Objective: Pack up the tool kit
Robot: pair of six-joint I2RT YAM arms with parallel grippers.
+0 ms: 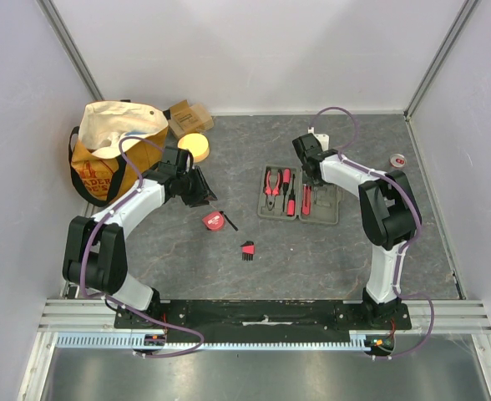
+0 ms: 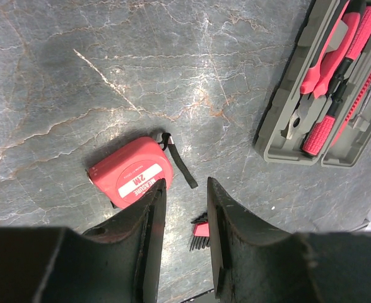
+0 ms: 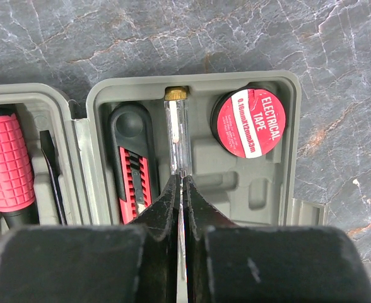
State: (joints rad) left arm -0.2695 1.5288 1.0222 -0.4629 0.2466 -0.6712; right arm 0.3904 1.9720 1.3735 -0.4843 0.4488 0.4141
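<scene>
The tool case (image 3: 135,84) lies open on the grey marble-patterned table (image 1: 312,267), right of centre and in front of the right arm. The right gripper (image 3: 182,180) is over the case's right half, its jaws shut and empty over the clear shaft of a tester screwdriver (image 3: 177,132). The tester's brass cap points at the far wall of the case. It sits between a red-and-black utility knife (image 3: 134,173) in its slot on one side and a roll of electrical tape (image 3: 250,123) in the round recess on the other. Whether the tester is fully seated in its groove cannot be told.

The left half of the case holds red-handled pliers (image 2: 327,63) and a red-and-black screwdriver (image 2: 340,82) side by side.

The left gripper (image 2: 185,184) hangs over bare table left of the case, jaws partly apart with nothing between them. Just left of its fingertips in the wrist view lies a red tape measure (image 2: 132,173) with its black strap trailing. A small red-and-black hex key set (image 2: 200,227) lies near it, and both are outside the case.

At the far left corner stand an orange-and-cream tote bag (image 1: 112,150) and a brown cardboard box (image 1: 187,115), with a yellow disc (image 1: 194,146) just beside them — well apart from the case.
</scene>
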